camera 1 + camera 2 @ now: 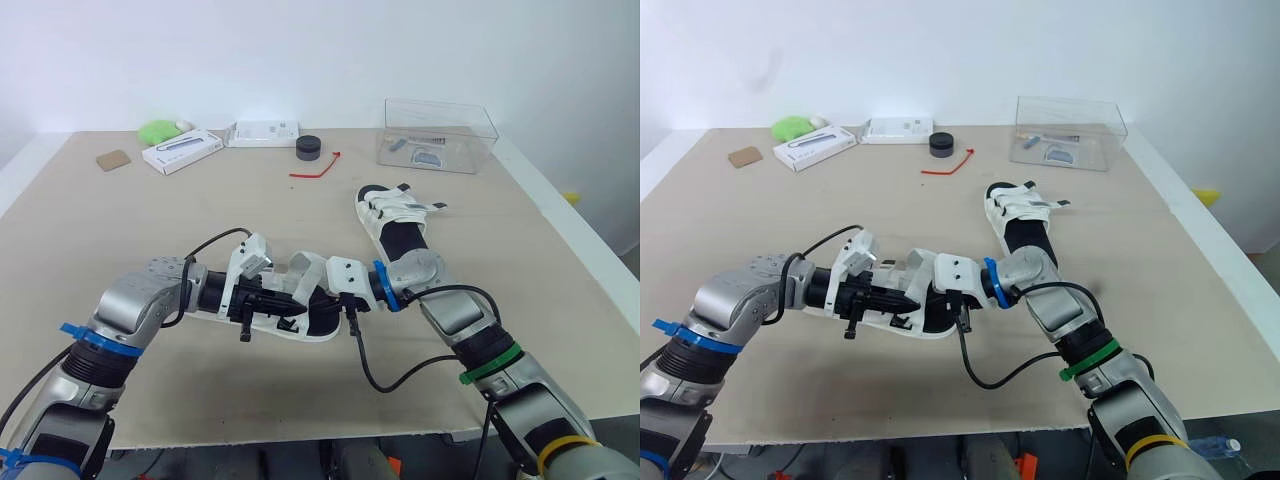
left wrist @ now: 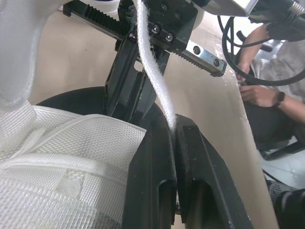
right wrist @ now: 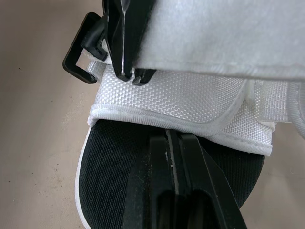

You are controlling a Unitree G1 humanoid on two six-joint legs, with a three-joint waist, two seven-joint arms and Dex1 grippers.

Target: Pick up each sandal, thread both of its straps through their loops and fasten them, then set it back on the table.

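Threading step was in hand on the sandal (image 1: 318,328), at 6 o'clock on the table (image 1: 120,230). Left gripper (image 2: 173,125) was clamped on its strap (image 2: 153,71). Right gripper (image 3: 174,138) had jaws together, tips over the sandal. Next move likely needed the strap end steered into the loop (image 3: 78,62). Other sandal (image 1: 398,228) lay at 1 o'clock.

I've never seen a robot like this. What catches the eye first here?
Both arms meet at mid-table over a white-and-black sandal. The left gripper is pinching that sandal's white strap, while the right gripper is shut just above the black footbed. A second sandal lies beyond them toward the right, and a clear box stands at the table's far right.
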